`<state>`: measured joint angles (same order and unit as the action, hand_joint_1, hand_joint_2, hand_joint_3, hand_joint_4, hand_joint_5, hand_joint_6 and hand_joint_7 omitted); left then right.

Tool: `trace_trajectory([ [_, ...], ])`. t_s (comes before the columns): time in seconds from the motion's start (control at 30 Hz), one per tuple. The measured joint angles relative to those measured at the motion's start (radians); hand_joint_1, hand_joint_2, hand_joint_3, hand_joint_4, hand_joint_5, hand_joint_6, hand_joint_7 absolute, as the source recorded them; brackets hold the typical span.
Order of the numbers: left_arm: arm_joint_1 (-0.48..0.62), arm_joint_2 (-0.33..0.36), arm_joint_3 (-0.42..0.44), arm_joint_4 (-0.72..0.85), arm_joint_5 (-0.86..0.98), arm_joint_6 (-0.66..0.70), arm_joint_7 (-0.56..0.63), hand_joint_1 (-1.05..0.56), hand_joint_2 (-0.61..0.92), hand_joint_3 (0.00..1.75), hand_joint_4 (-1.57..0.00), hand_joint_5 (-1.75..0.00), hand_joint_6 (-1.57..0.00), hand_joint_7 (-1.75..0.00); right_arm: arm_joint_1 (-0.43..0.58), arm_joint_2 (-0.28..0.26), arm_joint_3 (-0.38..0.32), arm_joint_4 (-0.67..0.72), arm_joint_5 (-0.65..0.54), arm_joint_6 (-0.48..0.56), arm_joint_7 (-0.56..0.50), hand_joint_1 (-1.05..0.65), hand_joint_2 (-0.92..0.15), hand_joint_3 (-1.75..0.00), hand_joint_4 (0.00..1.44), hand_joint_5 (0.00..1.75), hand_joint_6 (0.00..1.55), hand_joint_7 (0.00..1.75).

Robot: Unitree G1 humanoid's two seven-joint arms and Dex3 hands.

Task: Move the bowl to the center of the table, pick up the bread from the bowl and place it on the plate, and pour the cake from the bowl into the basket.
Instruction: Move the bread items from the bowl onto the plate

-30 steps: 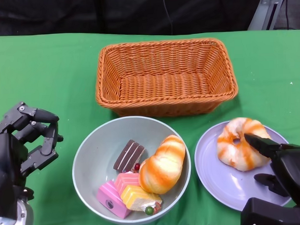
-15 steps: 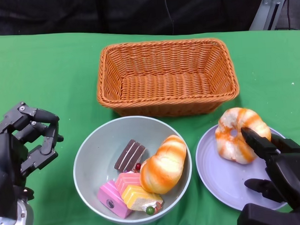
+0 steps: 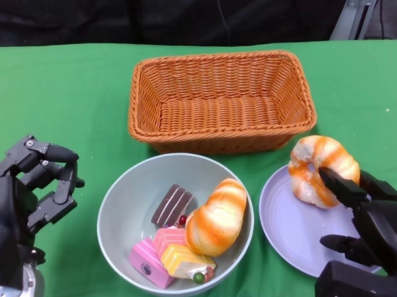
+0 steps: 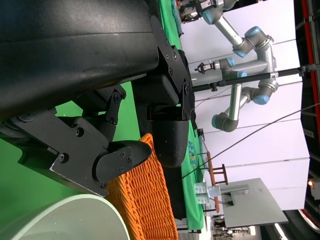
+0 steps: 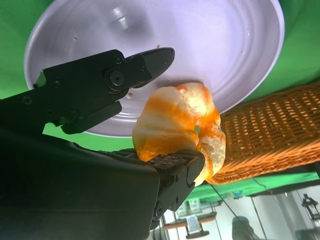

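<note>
A grey-green bowl (image 3: 176, 224) with a smooth, rounded wall sits on the green tablecloth (image 3: 59, 95) at the near centre. Inside it lie a plump orange-and-cream bread roll (image 3: 216, 217) with a glossy, ridged crust, a chocolate layered cake slice (image 3: 170, 205), a pink cake slice (image 3: 150, 261) and a yellow-and-pink slice (image 3: 185, 261) topped with small beads — all crowded together.

Just beyond the bowl stands a rectangular wicker basket (image 3: 221, 101), tightly woven in orange-brown cane, with sloping walls and a thick braided rim.

To the right of the bowl is a round lilac plate (image 3: 289, 223), smooth and shallow, with faint concentric rings in the right wrist view. The right hand (image 3: 364, 214), its fingers spread, touches a ring-shaped bread (image 3: 321, 169), cream with orange stripes and a rough, puffy surface, at the plate's far edge. In the wrist view the bread is against one of the spread black fingers (image 5: 120, 75), and it appears lifted off the plate, though contact cannot be ruled out.

The left hand (image 3: 37, 187) hovers at the near left, well apart from the bowl, its black fingers curled inward with nothing between them.
</note>
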<state>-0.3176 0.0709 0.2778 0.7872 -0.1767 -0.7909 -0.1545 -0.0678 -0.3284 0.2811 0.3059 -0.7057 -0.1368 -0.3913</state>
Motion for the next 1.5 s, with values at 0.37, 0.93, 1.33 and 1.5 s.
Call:
trace_trajectory([
  [0.37, 0.0, 0.0, -0.001, -0.001, 0.002, 0.002, 0.0, -0.06, 0.63, 0.91, -0.79, -1.53, -0.81, -1.27, 0.002, -0.01, -0.001, -0.046, -0.001, 0.043, 0.087, -0.42, -0.89, 0.0, 0.13, 0.06, 0.42, 0.02],
  [0.93, 0.0, 0.0, -0.001, 0.004, 0.003, 0.002, 0.0, -0.04, 0.63, 0.9, -0.79, -1.55, -0.81, -1.29, 0.008, -0.036, 0.02, -0.052, -0.091, 0.063, 0.056, -0.46, -0.92, -0.01, 0.66, 0.05, 0.24, 0.0],
  [1.33, 0.0, 0.0, 0.0, 0.017, 0.002, 0.001, -0.008, -0.04, 0.64, 0.89, -0.8, -1.53, -0.81, -1.27, 0.007, -0.038, 0.037, -0.007, -0.115, 0.039, -0.016, -0.42, -0.87, 0.0, 0.81, 1.21, 0.27, 0.0],
  [1.5, 0.0, 0.0, 0.0, 0.018, 0.003, 0.001, -0.008, -0.04, 0.64, 0.9, -0.79, -1.54, -0.81, -1.28, 0.001, -0.038, 0.038, -0.005, -0.122, 0.038, -0.03, -0.42, -0.87, 0.0, 0.84, 1.22, 0.28, 0.0],
])
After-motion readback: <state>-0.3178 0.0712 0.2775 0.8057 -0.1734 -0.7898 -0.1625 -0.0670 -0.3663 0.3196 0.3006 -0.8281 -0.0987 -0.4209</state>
